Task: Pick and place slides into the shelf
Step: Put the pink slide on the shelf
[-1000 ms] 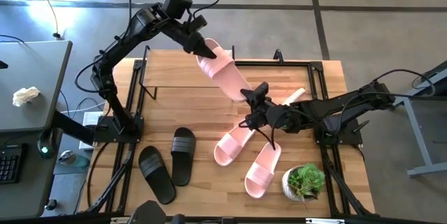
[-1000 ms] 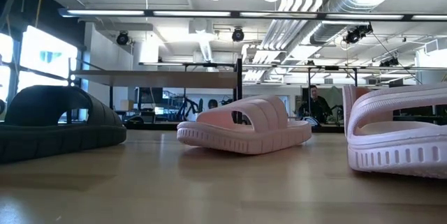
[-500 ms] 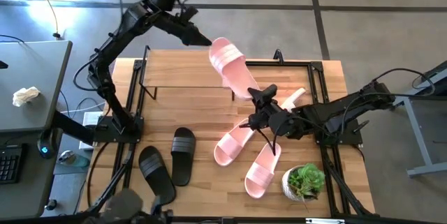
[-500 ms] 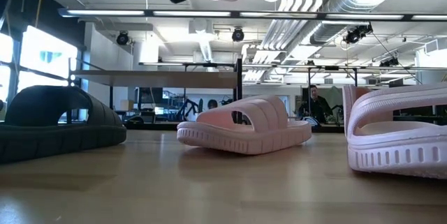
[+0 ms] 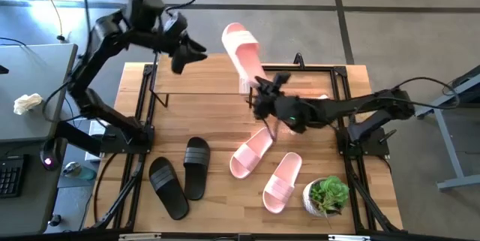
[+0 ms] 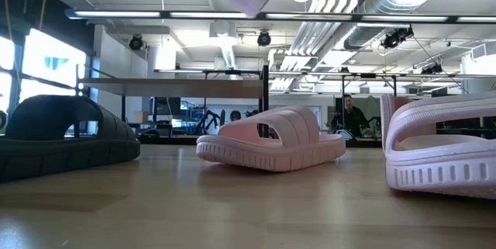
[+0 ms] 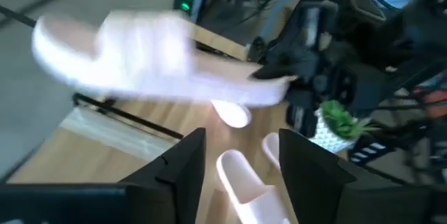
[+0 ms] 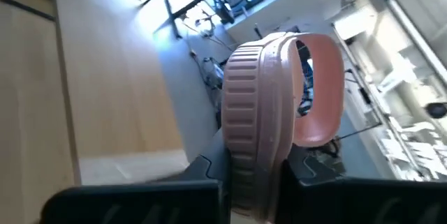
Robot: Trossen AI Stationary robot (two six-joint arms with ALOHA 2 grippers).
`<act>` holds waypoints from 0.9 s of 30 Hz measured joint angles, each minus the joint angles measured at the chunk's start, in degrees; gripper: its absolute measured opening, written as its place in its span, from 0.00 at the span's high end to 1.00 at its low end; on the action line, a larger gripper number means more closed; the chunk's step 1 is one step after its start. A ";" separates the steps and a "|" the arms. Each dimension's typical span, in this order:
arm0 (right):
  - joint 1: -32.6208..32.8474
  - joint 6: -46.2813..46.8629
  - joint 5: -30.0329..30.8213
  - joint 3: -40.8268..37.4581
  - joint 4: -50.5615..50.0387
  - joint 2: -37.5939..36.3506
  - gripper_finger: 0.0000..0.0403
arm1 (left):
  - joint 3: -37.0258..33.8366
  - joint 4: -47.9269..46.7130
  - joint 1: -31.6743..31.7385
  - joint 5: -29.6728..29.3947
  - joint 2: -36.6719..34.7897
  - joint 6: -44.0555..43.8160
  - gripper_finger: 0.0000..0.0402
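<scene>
The right gripper (image 5: 259,92) is clenched on the heel end of a pale pink foam slide sandal with one wide ribbed strap (image 5: 241,50), holding it in the air over the far edge of the table; in the right wrist view the two dark fingers pinch the sandal's sole edge (image 8: 255,123) with the strap standing up beyond them. The left gripper (image 5: 182,55) hangs empty above the far left part of the table, its fingers (image 7: 183,160) parted with nothing between them, well apart from the lifted sandal. Below and between the two arms lies the shelf, a small low rack with a light wooden top board and thin black metal legs (image 5: 196,83), at the far side of the wooden table (image 5: 217,203); as far as the high view shows, nothing rests on its top board, though any space under the board is hidden. Two more pale pink slides (image 5: 251,153) lie loose on the right near part of the table beside a small potted green plant (image 5: 328,194), and two black foam slides (image 5: 196,167) lie at the near left. By this reckoning the task is at an early stage: one sandal is in hand and not yet placed, and at least four wait on the table.
</scene>
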 joint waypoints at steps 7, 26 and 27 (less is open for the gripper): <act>-4.73 2.31 -7.29 13.96 -5.21 15.14 0.93 | -0.42 -1.96 -11.86 -14.85 -2.90 -1.83 0.64; -10.99 16.55 -15.06 37.12 -29.23 34.16 0.94 | -25.21 9.62 -21.21 -24.49 -13.82 -8.21 0.66; -10.99 16.89 -15.84 37.13 -29.09 34.16 0.94 | -26.09 9.92 -21.21 -24.66 -14.35 -8.20 0.66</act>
